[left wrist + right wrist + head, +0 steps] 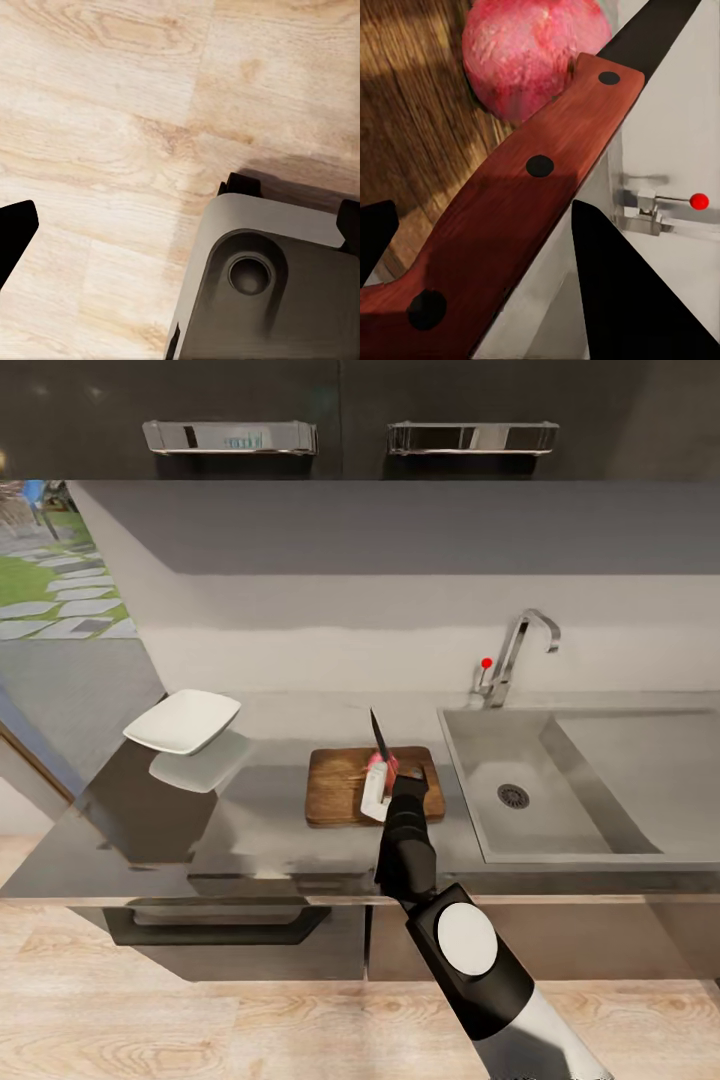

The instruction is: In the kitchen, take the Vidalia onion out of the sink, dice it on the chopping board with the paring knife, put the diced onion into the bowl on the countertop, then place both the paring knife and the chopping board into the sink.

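Now the right gripper (385,785), clamped on the paring knife (521,217), holds its handle against the Vidalia onion (534,52) on the chopping board's (335,790) right end.

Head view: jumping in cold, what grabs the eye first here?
The right gripper over the chopping board, holding the paring knife with its blade pointing up toward the wall. Pressed against the handle sits the pinkish onion, on the board. Then the white bowl left of the board, and the sink to its right.
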You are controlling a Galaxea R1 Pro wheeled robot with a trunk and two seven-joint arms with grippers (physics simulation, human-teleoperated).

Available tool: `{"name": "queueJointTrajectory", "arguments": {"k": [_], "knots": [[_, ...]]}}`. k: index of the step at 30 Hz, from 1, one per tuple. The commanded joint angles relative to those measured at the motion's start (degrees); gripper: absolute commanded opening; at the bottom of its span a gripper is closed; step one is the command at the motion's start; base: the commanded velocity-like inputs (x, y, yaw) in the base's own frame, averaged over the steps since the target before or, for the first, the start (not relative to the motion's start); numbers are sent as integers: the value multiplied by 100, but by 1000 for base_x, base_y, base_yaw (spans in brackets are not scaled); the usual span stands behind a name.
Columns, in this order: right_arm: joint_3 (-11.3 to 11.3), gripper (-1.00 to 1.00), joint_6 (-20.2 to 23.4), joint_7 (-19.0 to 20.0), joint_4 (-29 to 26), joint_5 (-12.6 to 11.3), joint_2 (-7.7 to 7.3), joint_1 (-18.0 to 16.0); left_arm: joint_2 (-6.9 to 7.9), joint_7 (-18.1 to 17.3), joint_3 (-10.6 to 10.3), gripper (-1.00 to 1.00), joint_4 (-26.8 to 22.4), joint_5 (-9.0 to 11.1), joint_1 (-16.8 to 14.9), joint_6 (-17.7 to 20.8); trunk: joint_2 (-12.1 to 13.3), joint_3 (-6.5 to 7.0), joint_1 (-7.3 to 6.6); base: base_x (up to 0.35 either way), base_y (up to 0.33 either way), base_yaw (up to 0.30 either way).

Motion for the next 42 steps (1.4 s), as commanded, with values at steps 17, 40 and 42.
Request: {"name": "queueJointTrajectory", "arguments": {"k": [17, 40, 42], "knots": [[0, -100, 13, 60, -372, 48, 0, -6, 1, 23, -50, 100, 1, 40, -2, -15, -4, -6, 1, 0, 0, 0], [32, -100, 13, 128, -575, 97, 0, -6, -46, 23, -50, 100, 1, 40, -2, -9, -4, -6, 1, -80, 43, 0], [33, -100, 13, 294, -574, 96, 0, -6, -55, 23, -50, 100, 1, 40, -2, -12, -4, -6, 1, -162, 154, 0]]}}
